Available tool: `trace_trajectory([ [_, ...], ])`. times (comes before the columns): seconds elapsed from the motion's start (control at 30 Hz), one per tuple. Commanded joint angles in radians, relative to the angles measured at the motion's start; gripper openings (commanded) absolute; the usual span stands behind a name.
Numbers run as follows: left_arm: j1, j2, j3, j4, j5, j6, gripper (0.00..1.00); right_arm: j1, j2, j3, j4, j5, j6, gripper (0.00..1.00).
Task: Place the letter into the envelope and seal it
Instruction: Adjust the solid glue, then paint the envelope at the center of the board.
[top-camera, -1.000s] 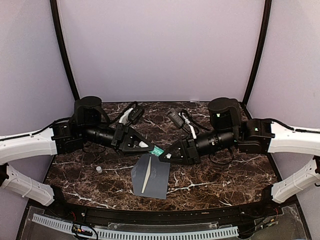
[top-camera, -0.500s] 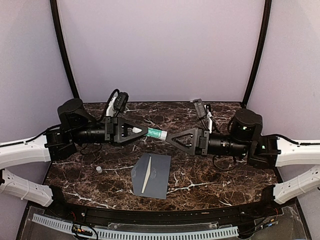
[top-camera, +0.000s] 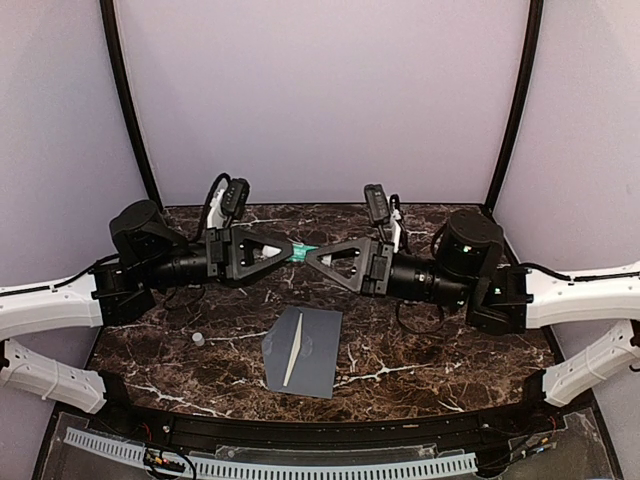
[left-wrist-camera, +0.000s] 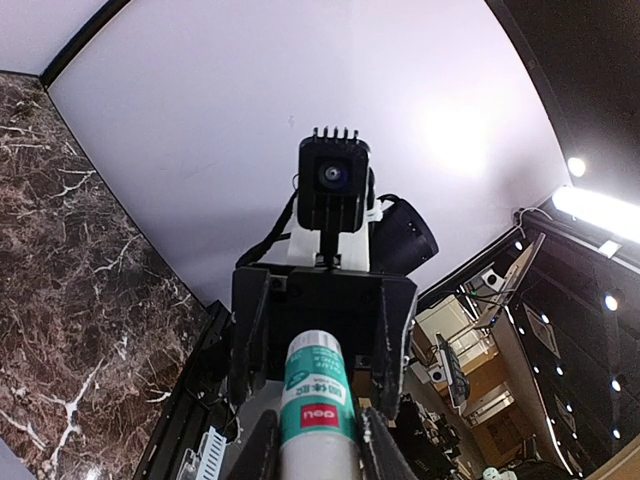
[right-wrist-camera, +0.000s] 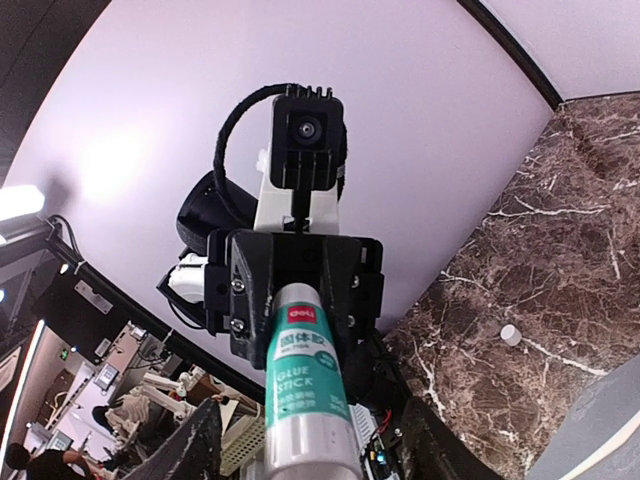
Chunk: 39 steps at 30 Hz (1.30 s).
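left gripper (left-wrist-camera: 318, 452) clamped on the white-and-green plastic glue stick (left-wrist-camera: 318, 392); right gripper (right-wrist-camera: 308, 435) jaws apart around its other end. flat grey-blue paper envelope (top-camera: 314, 345), cream paper letter (top-camera: 293, 360) edge showing, lies below. risk: off-centre closing could twist the stick loose.

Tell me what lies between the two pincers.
A green-and-white glue stick bridges them: the left pincer grips one end, the right pincer stands open around the other. Both wrist views show it.
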Motion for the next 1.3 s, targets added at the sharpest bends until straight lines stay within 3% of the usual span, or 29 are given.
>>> trace_trajectory([
  [0.0, 0.004, -0.006, -0.018, 0.053, 0.011, -0.013, 0.00, 0.010, 0.023, 0.049, 0.105, -0.023, 0.013, 0.53],
  [0.27, 0.005, -0.008, -0.024, 0.047, 0.014, -0.009, 0.00, 0.014, 0.052, 0.081, 0.094, -0.048, 0.011, 0.34],
  [0.77, 0.004, 0.017, -0.016, 0.051, 0.040, -0.013, 0.00, 0.013, 0.083, 0.106, 0.080, -0.069, 0.011, 0.27],
  [1.03, 0.004, 0.022, -0.018, 0.045, 0.040, -0.011, 0.00, 0.014, 0.080, 0.104, 0.068, -0.056, 0.006, 0.17],
  [1.1, 0.005, 0.021, -0.015, 0.038, 0.035, -0.008, 0.07, 0.013, 0.076, 0.102, 0.057, -0.044, 0.002, 0.15],
  [1.27, 0.005, 0.007, -0.001, -0.026, 0.003, 0.019, 0.43, 0.013, 0.045, 0.095, 0.013, -0.001, -0.019, 0.13],
])
